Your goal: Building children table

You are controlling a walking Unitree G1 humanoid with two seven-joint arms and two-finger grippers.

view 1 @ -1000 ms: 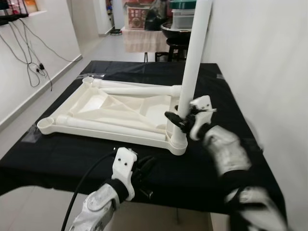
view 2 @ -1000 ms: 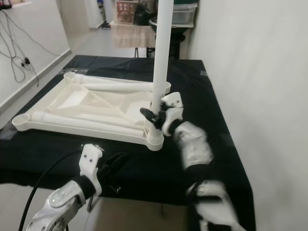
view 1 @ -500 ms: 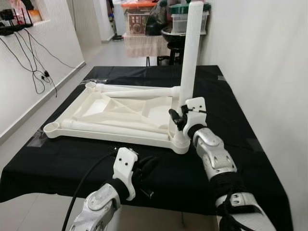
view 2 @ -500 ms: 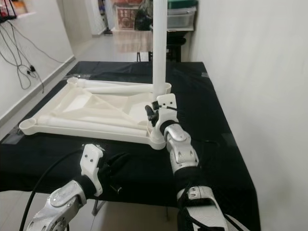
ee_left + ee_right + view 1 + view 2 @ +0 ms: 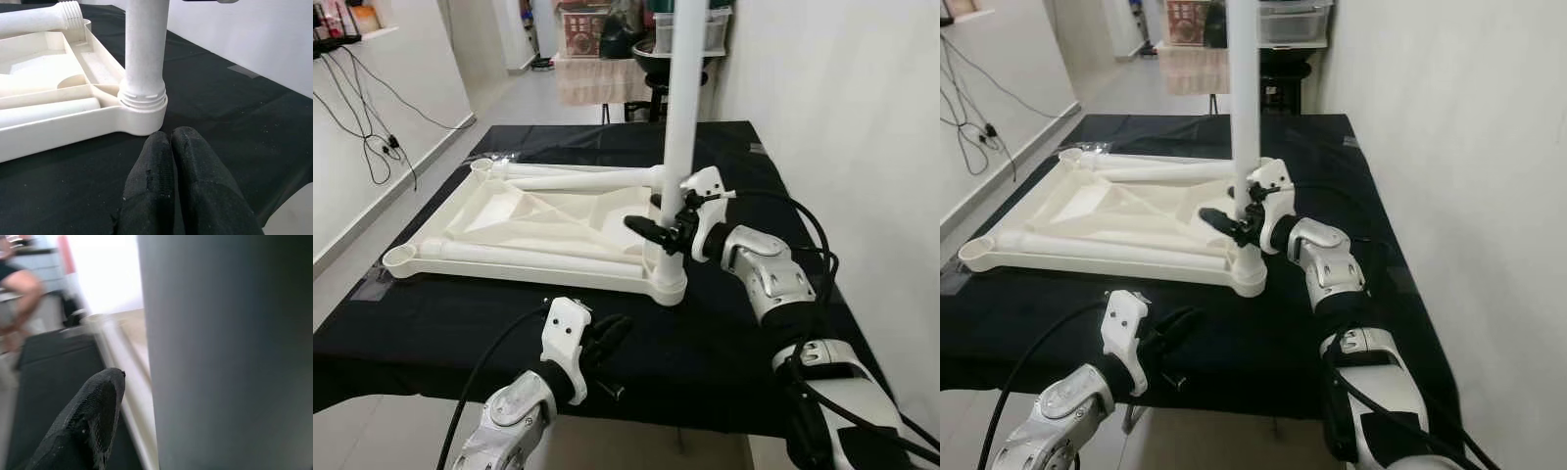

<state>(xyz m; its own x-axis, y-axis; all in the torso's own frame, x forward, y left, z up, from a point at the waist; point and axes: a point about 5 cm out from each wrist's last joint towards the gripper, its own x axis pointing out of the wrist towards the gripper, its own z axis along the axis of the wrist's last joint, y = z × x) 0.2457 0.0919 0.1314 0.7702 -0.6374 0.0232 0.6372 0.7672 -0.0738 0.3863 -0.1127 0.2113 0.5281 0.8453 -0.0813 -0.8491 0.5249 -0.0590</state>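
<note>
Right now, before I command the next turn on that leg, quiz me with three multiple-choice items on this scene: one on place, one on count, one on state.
1. Where does the upright leg stand on the tabletop?
A. near right corner
B. far left corner
C. centre

2. How many legs stand upright in a socket?
A. three
B. one
C. none

3. How is the left tool?
A. wide open
B. shut on a leg
C. shut, holding nothing

Key: 1 A, the leg rises from the corner socket nearest the right tool. 2 B, the other legs lie flat in the upturned tabletop. 3 C, its fingers press together above the black cloth.
</note>
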